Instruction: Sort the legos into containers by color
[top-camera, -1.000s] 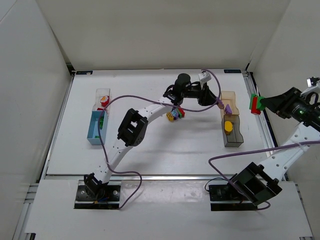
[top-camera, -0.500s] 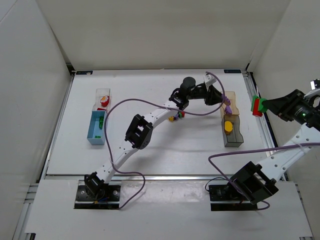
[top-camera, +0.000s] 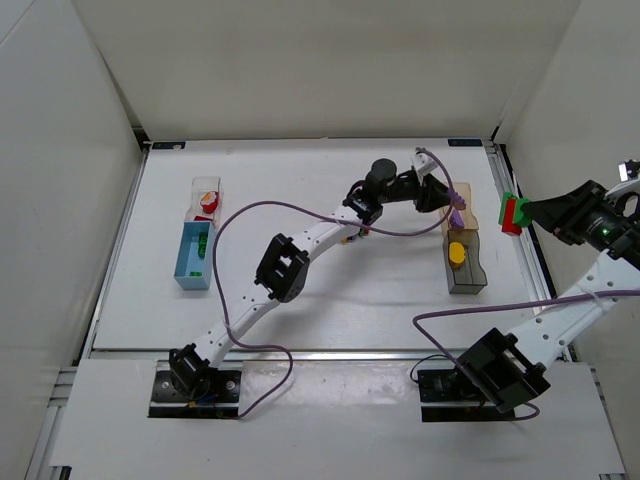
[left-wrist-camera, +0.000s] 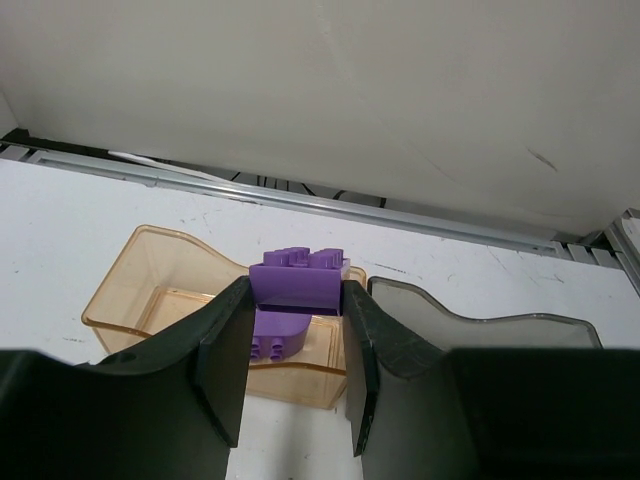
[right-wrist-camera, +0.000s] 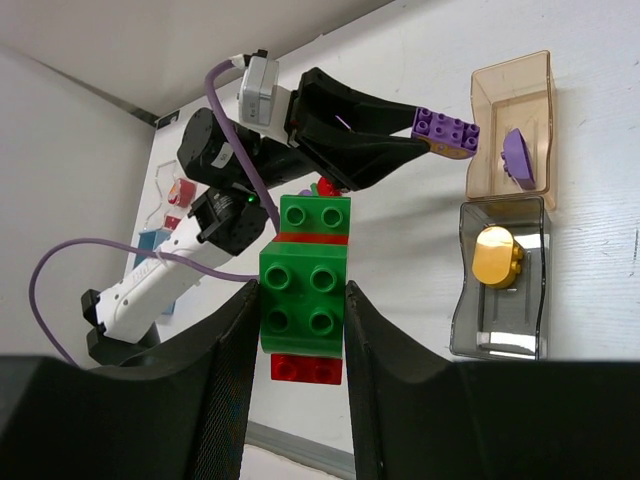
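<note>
My left gripper (top-camera: 447, 203) is shut on a purple lego (left-wrist-camera: 297, 280) and holds it over the near rim of the tan container (left-wrist-camera: 130, 296), which has another purple lego (left-wrist-camera: 276, 336) inside. The tan container (top-camera: 461, 196) stands at the right, with the dark smoky container (top-camera: 468, 277) just in front of it holding a yellow lego (top-camera: 456, 254). My right gripper (right-wrist-camera: 301, 300) is shut on a green and red stack (right-wrist-camera: 304, 285), held in the air past the table's right edge (top-camera: 513, 211).
At the left stand the clear container (top-camera: 207, 187) with a red lego (top-camera: 208, 203) and the light blue container (top-camera: 190, 262) with a green lego (top-camera: 203, 243). A few loose legos (top-camera: 357, 232) lie mid-table, mostly hidden under the left arm.
My left gripper has moved right from the pile to the tan container with the purple lego in it. My right gripper has barely shifted with its stack.
</note>
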